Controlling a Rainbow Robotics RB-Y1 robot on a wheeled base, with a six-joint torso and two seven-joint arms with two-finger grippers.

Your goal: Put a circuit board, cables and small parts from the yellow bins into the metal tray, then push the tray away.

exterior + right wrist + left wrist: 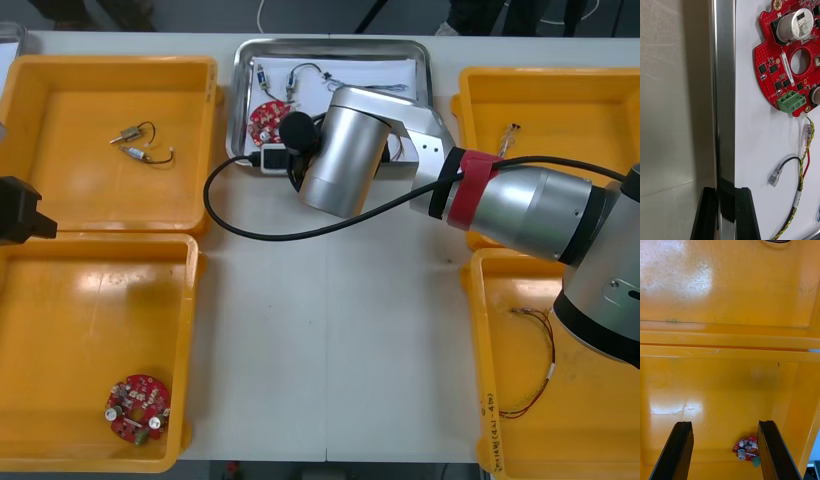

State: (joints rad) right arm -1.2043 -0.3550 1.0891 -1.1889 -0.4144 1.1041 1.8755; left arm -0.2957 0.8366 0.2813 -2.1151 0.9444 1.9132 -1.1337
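Note:
The metal tray [335, 44], white inside, stands at the table's far middle. It holds a round red circuit board [266, 118] and cables. My right gripper [285, 155] is at the middle of the tray's near edge. In the right wrist view my right gripper [726, 213] is shut on the tray's shiny rim [724, 93]; the circuit board [790, 56], a red and yellow cable [803, 168] and a black cable [777, 174] lie on the white floor beyond. My left gripper [725, 424] hangs open over the left bins, beyond and to the left of another circuit board [747, 450].
The near left bin [60, 300] holds a circuit board [137, 407]. The far left bin [60, 80] has small metal parts with wires [140, 142]. A thin red cable [535, 360] lies in the near right bin. My arm's black cable [230, 215] loops over the table.

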